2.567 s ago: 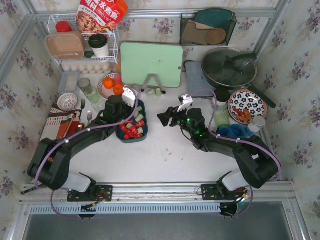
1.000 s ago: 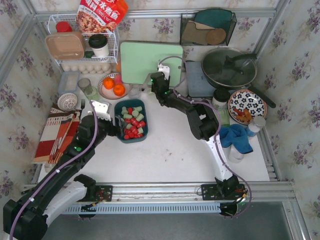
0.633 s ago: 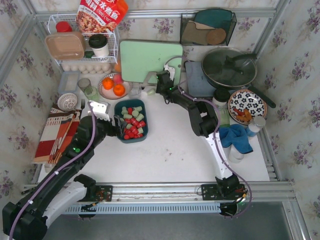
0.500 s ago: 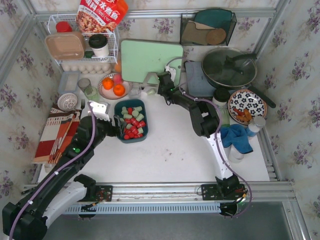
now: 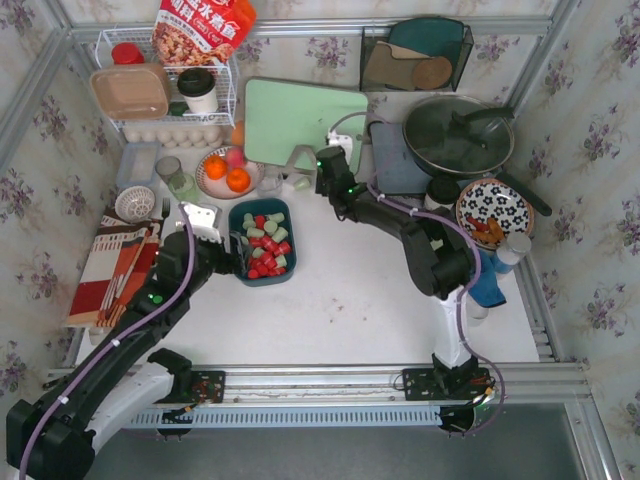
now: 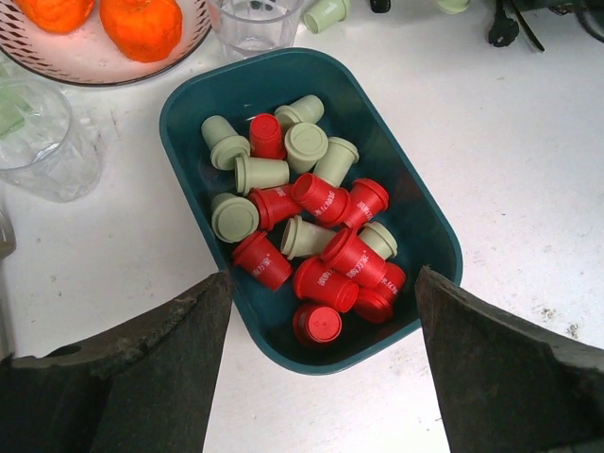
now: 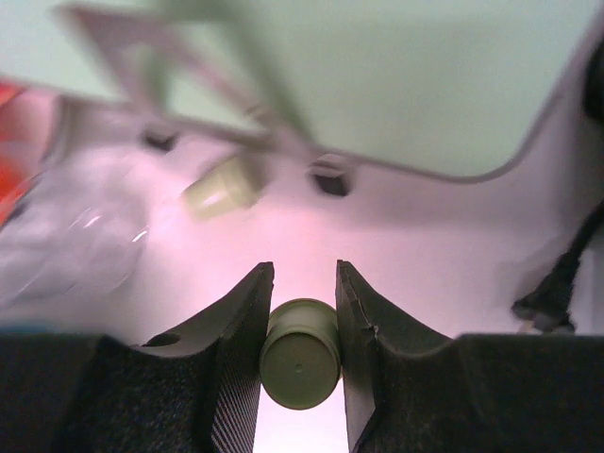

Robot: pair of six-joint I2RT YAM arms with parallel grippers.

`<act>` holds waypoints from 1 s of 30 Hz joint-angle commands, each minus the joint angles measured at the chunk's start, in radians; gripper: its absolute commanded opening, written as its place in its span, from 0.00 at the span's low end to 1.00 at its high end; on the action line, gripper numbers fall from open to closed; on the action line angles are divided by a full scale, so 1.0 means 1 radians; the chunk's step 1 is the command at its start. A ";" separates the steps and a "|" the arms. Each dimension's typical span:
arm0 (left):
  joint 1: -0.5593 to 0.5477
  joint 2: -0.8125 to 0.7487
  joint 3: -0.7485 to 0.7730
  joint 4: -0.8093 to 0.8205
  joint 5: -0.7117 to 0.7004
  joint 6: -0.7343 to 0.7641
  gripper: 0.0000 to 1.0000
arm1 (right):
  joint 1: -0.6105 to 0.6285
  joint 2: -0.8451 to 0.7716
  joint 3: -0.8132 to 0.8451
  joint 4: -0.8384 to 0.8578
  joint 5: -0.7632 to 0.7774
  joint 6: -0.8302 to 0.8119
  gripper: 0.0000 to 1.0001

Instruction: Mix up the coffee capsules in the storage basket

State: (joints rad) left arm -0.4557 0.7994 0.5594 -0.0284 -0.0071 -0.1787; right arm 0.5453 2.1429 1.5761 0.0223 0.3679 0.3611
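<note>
The dark teal storage basket (image 5: 241,213) stands left of centre and holds several red and pale green coffee capsules (image 5: 264,243). In the left wrist view the basket (image 6: 429,236) lies just ahead of my open, empty left gripper (image 6: 321,279), with the red capsules (image 6: 326,283) mostly near and the green ones (image 6: 260,174) mostly far. My left gripper (image 5: 229,256) is at the basket's left side. My right gripper (image 5: 326,182) is at the back by the cutting board stand, shut on a green capsule (image 7: 300,357). Another green capsule (image 7: 224,186) lies loose beyond it.
A mint cutting board (image 5: 305,122) stands on a rack at the back. A plate of oranges (image 5: 228,172) and drinking glasses (image 6: 253,19) sit behind the basket. A pan (image 5: 458,135), a patterned bowl (image 5: 493,212) and a blue cloth (image 5: 486,282) are on the right.
The left gripper has drawn back from over the basket to its left side. The right arm has reached from mid-table to the cutting board stand, then shifted slightly right, its elbow swinging right.
</note>
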 commanded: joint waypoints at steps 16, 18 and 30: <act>0.002 -0.139 -0.122 0.102 -0.212 0.058 0.83 | 0.348 -0.256 -0.341 0.273 -0.234 -0.119 0.28; 0.002 -0.148 -0.127 0.104 -0.220 0.056 0.83 | 0.369 -0.243 -0.340 0.256 -0.197 -0.119 0.31; 0.002 -0.135 -0.112 0.091 -0.198 0.036 0.83 | 0.374 -0.200 -0.245 0.170 -0.070 -0.199 0.78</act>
State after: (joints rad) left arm -0.4538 0.6632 0.4366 0.0467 -0.2096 -0.1322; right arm 0.9218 1.9392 1.2953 0.1654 0.2157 0.2115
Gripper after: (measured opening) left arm 0.828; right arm 0.775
